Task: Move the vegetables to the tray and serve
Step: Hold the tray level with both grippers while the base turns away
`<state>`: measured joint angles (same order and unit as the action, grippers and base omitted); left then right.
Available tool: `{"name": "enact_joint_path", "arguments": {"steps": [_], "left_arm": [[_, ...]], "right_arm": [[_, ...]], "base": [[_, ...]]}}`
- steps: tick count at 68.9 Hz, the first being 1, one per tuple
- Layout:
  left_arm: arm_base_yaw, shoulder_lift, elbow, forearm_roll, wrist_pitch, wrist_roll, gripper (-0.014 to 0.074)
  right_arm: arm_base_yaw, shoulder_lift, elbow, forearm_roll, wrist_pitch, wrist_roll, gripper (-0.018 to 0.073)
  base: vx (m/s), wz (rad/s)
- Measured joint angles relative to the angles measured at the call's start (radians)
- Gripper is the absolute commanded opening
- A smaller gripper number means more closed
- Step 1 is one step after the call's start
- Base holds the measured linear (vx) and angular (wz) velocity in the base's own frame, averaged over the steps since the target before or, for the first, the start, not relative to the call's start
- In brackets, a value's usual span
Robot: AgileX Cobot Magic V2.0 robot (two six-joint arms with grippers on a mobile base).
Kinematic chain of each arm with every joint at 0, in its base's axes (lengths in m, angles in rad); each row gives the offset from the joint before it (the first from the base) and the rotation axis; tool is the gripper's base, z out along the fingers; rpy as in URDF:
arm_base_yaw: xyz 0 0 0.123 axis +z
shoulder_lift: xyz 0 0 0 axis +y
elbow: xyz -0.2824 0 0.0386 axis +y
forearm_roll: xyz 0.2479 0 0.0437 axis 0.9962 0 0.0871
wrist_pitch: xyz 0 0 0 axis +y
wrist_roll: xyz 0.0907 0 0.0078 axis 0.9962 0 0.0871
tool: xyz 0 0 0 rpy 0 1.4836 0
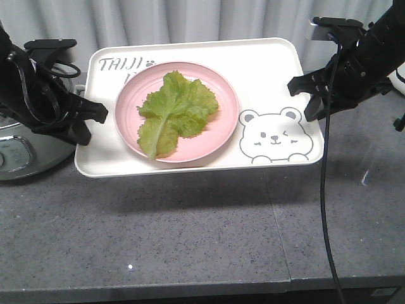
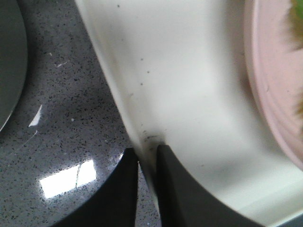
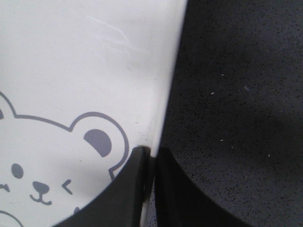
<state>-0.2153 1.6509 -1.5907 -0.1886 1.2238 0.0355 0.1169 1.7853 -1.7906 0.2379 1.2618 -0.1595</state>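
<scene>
A speckled grey bench [image 1: 190, 240] lies below us. Above it, casting a shadow and seemingly lifted clear, the cream-white bear tray [image 1: 266, 69] spans the gap between our two hands. On the tray, nearer the left hand, sits a round pink plate [image 1: 223, 134], with the frilly lettuce leaf [image 1: 174, 111] lying flat on it. The left hand [image 2: 147, 153] is pinching one end rim of the tray, and the right hand [image 3: 151, 152] is pinching the opposite rim, just beside the bear. Both grips are thin. If our hands move unevenly, we judge that the tray could tilt or slip free, sending the plate sliding.
</scene>
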Motion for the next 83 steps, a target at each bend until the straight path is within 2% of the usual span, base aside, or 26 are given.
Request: {"name": "enact_joint_path", "arguments": {"steps": [83], "left_arm": [[0.000,0.000,0.000,0.000,0.002,0.000,-0.0006]], "right_arm": [[0.000,0.000,0.000,0.000,0.000,0.000,-0.0005]], "base": [[-0.01,-0.09]]}}
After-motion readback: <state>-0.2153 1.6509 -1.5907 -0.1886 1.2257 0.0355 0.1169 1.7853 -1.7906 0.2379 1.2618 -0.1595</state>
